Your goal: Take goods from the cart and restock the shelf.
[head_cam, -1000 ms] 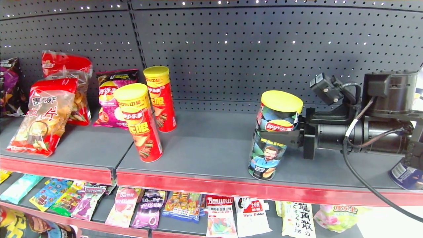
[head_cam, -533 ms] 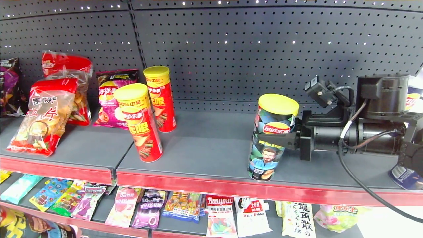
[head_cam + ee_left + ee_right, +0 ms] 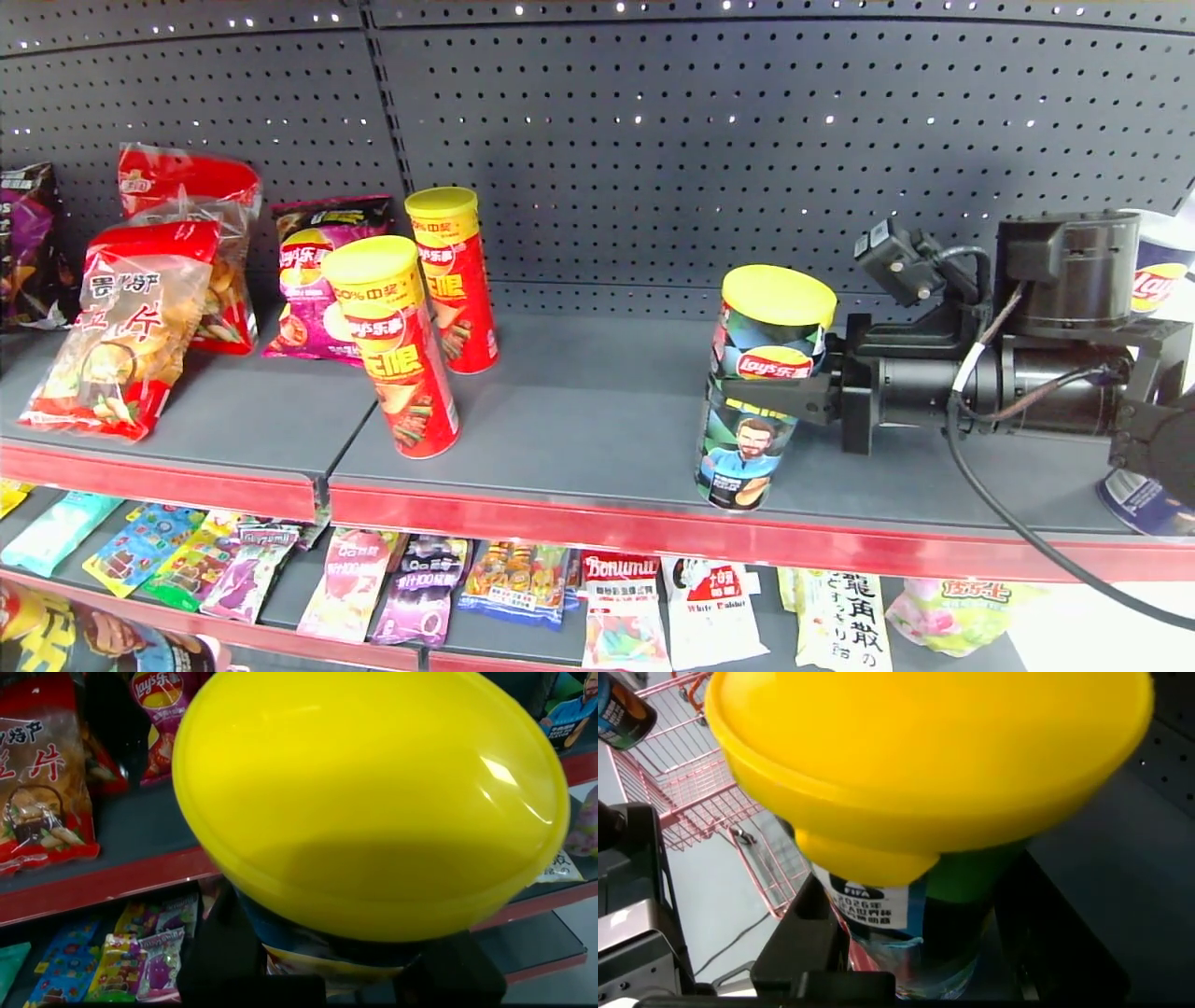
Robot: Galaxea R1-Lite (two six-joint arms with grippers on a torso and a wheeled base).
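A blue chips can [image 3: 761, 387] with a yellow lid stands slightly tilted near the front edge of the grey upper shelf [image 3: 597, 420]. My right gripper [image 3: 754, 381] comes in from the right and is shut around its middle. The right wrist view looks down on that can's lid [image 3: 934, 756] and label, with the gripper [image 3: 915, 961] closed on its sides. My left gripper [image 3: 336, 971] is shut on a second can whose yellow lid [image 3: 374, 803] is close to the left wrist camera, in front of the shelf.
Two red chips cans [image 3: 401, 345] and snack bags [image 3: 131, 327] occupy the shelf's left part. More cans [image 3: 1153, 271] stand at the far right behind my right arm. Candy bags [image 3: 513, 579] line the lower shelf. A pink wire cart [image 3: 691, 775] stands behind me.
My right gripper has shifted a little to the left and lower with the blue can, which now stands more upright on the shelf.
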